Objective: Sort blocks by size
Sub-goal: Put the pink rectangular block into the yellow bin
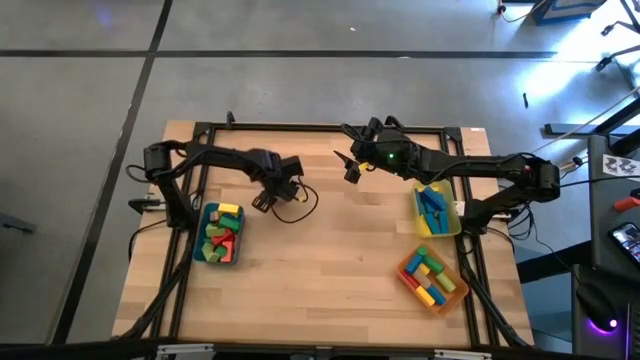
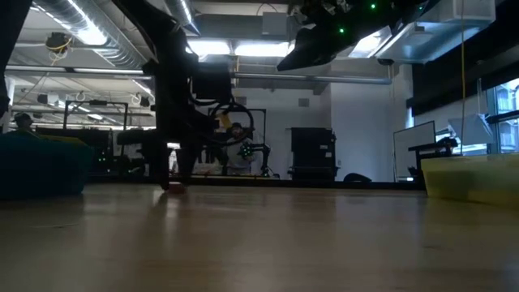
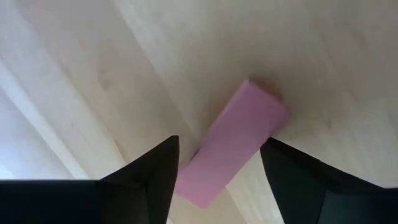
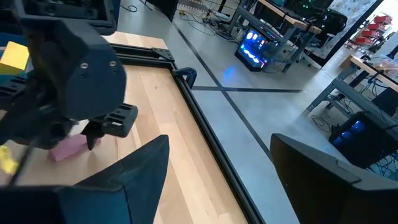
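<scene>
Left gripper [image 3: 217,180] lowered over pink block [image 3: 233,149] on bare table [image 1: 330,260], beside teal tray [image 1: 199,250]; fingers spread, straddling block, not clamped. Block lies skewed between fingers: closing likely to twist or squirt it aside. Far fingertip near block end, so grip judged possibly partial. Right gripper [image 4: 217,174] held high, fingers apart, empty, near yellow tray [image 1: 455,222]. Remaining blocks [image 1: 222,236] seen in trays.

Lab: ceiling ducts [image 2: 81,32], workbenches [image 4: 292,18]
</scene>
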Available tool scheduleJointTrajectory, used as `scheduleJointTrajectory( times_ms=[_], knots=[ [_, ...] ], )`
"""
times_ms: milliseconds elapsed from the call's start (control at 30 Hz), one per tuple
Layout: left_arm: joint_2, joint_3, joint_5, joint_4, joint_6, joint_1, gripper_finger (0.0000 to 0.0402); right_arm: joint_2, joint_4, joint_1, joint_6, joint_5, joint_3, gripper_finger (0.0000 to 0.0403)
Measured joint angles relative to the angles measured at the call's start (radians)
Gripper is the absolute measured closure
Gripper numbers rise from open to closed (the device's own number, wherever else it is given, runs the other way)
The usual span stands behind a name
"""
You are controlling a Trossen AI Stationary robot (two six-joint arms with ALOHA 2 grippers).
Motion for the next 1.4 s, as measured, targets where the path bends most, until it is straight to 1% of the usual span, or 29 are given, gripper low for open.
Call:
scheduleJointTrajectory(
  times_ms=[167,267,367,500,600,667,733,833,1067,1167,1300,1400],
  knots=[
    [0.000,0.000,0.053,-0.001,-0.076,0.025,0.0221,0.000,0.000,0.000,0.000,0.000,0.000,0.0120],
    [0.000,0.000,0.081,0.000,-0.155,0.035,0.0244,0.000,0.000,0.000,0.000,0.000,0.000,0.0120],
    [0.000,0.000,0.085,0.004,-0.241,0.043,0.0264,0.000,0.000,0.000,0.000,0.000,0.000,0.0120],
    [0.000,0.000,0.086,0.031,-0.409,0.054,0.0284,0.000,0.000,0.000,0.000,0.000,0.000,0.0120],
    [0.000,0.000,0.084,0.070,-0.558,0.054,0.0292,0.000,0.000,0.000,0.000,0.000,0.000,0.0120],
    [0.001,0.000,0.085,0.091,-0.623,0.054,0.0295,0.000,0.000,0.000,0.000,0.000,0.000,0.0120],
    [0.001,0.000,0.085,0.107,-0.660,0.050,0.0295,0.000,0.000,0.000,0.000,0.000,0.000,0.0120],
    [0.001,0.000,0.085,0.113,-0.655,0.045,0.0285,0.000,0.000,0.000,0.000,0.000,0.000,0.0120],
    [0.001,0.000,0.084,0.110,-0.675,0.047,0.0232,0.000,0.000,0.000,0.000,0.000,0.000,0.0120],
    [0.001,0.000,0.084,0.110,-0.669,0.047,0.0217,0.000,0.000,0.000,0.000,0.000,0.000,0.0120],
    [0.001,-0.001,0.084,0.111,-0.663,0.047,0.0212,0.000,0.000,0.000,0.000,0.000,0.000,0.0120],
    [0.001,-0.036,0.084,0.155,-0.637,0.047,0.0217,0.000,0.000,0.000,0.000,0.000,0.000,0.0120]
  ],
)
